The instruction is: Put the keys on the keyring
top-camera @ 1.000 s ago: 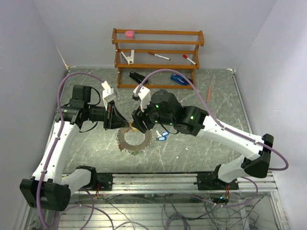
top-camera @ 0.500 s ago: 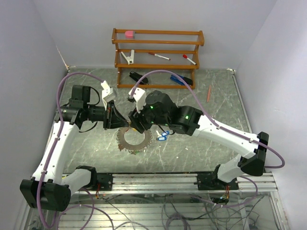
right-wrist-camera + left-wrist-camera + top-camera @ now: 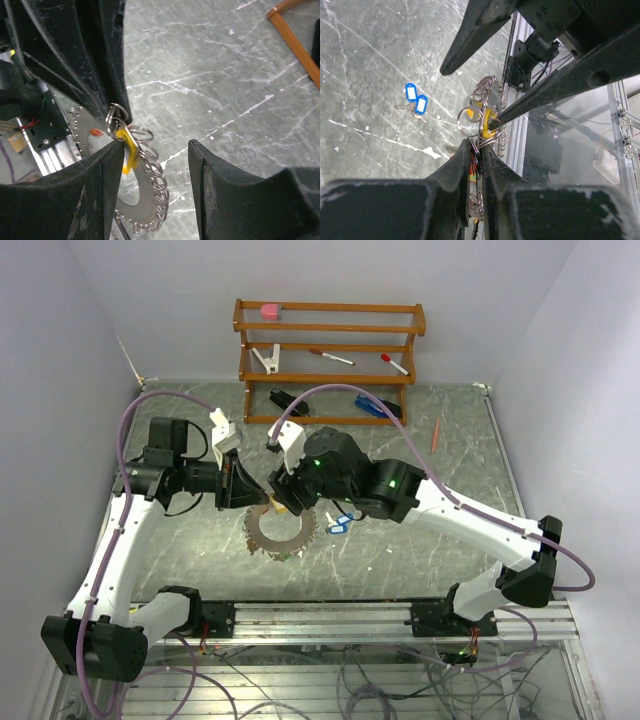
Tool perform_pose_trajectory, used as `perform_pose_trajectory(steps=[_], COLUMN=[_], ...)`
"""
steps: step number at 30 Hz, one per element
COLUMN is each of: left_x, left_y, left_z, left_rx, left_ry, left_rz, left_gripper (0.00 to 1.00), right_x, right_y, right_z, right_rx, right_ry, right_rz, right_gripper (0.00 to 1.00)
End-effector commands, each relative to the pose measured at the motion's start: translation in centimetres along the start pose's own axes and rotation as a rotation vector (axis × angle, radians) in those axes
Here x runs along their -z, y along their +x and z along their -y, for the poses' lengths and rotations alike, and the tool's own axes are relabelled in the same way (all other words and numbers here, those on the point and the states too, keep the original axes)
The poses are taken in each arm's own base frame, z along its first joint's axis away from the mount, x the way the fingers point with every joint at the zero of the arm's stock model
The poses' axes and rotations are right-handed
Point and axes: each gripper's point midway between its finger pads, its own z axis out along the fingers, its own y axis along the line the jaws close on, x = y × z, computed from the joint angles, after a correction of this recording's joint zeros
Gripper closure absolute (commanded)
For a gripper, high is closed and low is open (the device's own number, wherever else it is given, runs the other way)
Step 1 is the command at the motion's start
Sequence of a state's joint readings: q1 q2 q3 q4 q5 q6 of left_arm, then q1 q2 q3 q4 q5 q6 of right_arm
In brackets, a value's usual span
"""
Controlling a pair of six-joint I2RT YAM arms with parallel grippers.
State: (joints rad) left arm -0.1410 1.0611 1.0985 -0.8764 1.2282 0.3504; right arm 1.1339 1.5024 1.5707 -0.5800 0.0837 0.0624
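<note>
One yellow-tagged key [image 3: 128, 147] lengthwise along keyring [image 3: 150, 175] rim; left hand [image 3: 477, 144] clamped on keyring, right hand [image 3: 155, 145] apart.

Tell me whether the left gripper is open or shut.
Shut on the keyring: in the left wrist view the left gripper has its fingers pinched nearly together on the looped rim.

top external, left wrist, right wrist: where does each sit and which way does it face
top external: above, behind the robot, looking down on the grey marbled table; both arms show
left wrist: looks along the left gripper pinching the ridged silvery metal keyring
right wrist: looks down past the open right gripper
both wrists share the keyring and yellow plastic tag
</note>
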Motion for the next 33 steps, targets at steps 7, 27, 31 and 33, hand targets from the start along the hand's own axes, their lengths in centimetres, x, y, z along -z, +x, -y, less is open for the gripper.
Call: perform_pose_trajectory(steps=[7, 27, 31, 33], left_x=[0.3, 0.1, 0.1, 0.1], left_y=[-1.0, -1.1, -1.0, -1.0], left_z=[2.3, 2.4, 2.2, 2.0], left_rx=[-0.006, 0.016, 0.022, 0.024], left_ry=[0.075, 0.094, 0.085, 0.079], left_rz=[0.041, 0.053, 0.05, 0.049], left_gripper=[0.93, 0.93, 0.93, 0.93], right_x=[1.1, 4.1, 6.2, 6.2], right_y=[-3.7, -6.2, -7.0, -6.6], right_z=[2.6, 3.9, 2.2, 1.0], right_rx=[0.04, 0.082, 0.076, 0.059], right_ry=[0.112, 0.162, 0.056, -0.009], right_rz=[0.087, 0.165, 0.194, 0.178], right_gripper=[0.46, 0.46, 0.5, 0.54])
